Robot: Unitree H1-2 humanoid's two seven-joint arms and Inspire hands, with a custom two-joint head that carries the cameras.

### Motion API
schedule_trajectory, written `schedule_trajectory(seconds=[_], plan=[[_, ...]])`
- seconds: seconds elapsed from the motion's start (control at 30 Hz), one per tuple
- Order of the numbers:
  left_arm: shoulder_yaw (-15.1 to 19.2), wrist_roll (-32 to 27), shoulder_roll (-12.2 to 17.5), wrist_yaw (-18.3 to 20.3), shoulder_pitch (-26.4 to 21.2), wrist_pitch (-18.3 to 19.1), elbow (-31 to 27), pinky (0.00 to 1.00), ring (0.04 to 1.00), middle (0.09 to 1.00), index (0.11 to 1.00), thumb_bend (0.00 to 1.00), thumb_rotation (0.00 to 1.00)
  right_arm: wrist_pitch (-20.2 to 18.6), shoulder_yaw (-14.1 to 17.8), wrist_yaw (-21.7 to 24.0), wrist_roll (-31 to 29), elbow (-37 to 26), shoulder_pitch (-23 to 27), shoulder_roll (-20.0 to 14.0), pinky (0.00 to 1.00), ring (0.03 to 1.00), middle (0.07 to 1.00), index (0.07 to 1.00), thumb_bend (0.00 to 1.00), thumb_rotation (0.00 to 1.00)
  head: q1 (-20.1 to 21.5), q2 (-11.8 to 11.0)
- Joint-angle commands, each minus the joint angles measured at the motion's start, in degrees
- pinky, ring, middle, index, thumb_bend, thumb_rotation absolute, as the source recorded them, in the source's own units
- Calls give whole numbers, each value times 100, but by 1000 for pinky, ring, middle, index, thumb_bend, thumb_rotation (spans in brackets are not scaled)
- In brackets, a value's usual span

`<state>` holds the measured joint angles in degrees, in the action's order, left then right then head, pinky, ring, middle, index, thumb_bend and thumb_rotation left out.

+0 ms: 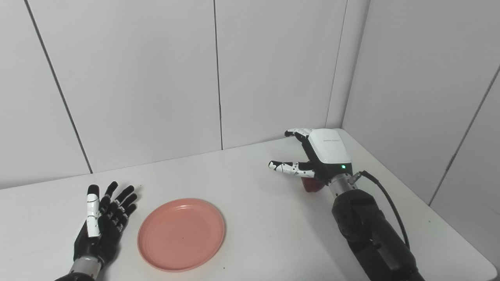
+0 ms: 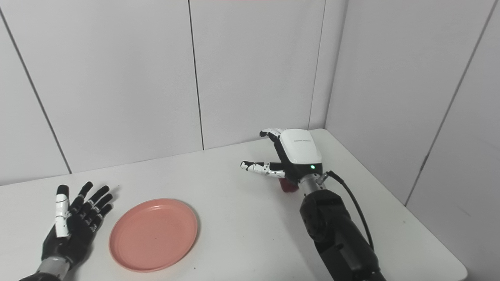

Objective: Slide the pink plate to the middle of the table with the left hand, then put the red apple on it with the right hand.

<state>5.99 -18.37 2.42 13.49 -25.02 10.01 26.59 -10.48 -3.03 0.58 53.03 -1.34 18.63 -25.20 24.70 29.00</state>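
Left eye view puts the pink plate [image 1: 181, 234] flat on the white table [image 1: 250, 183], left of centre near the front edge. Just beside its left rim lies the left hand [image 1: 102, 226], palm up, fingers spread and holding nothing. Bare tabletop separates the plate from the red apple [image 1: 311, 184], which sits toward the right rear corner (mostly hidden). Over it hovers the right hand [image 1: 314, 156], fingers apart; whether they touch the apple cannot be told. Grey wall panels [image 1: 156, 78] close the back and right.
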Motion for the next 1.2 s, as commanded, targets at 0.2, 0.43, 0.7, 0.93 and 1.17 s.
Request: schedule_trajectory(seconds=[0.2,0.43,0.7,0.93,1.17], plan=[[-55,120,22,-130,236,394,261,959,905,877,983,652,999,-533,76,480,177,-250,315,-381,668,750,759,724,903,913,-5,11],[-80,138,37,-105,241,327,304,968,912,888,987,655,1000,-667,59,582,223,-192,333,-506,639,732,744,722,898,896,-12,15],[-91,138,41,-126,247,330,308,969,911,885,987,656,1000,-700,44,541,261,-13,318,-569,650,738,753,718,904,884,-12,15],[-111,151,42,-141,263,316,300,959,905,878,981,668,995,-651,20,405,268,224,275,-629,663,736,751,717,913,887,-56,32],[-127,145,36,-148,285,327,261,940,896,870,976,669,994,-650,-109,249,389,529,288,-660,629,718,738,720,921,908,-83,43]])
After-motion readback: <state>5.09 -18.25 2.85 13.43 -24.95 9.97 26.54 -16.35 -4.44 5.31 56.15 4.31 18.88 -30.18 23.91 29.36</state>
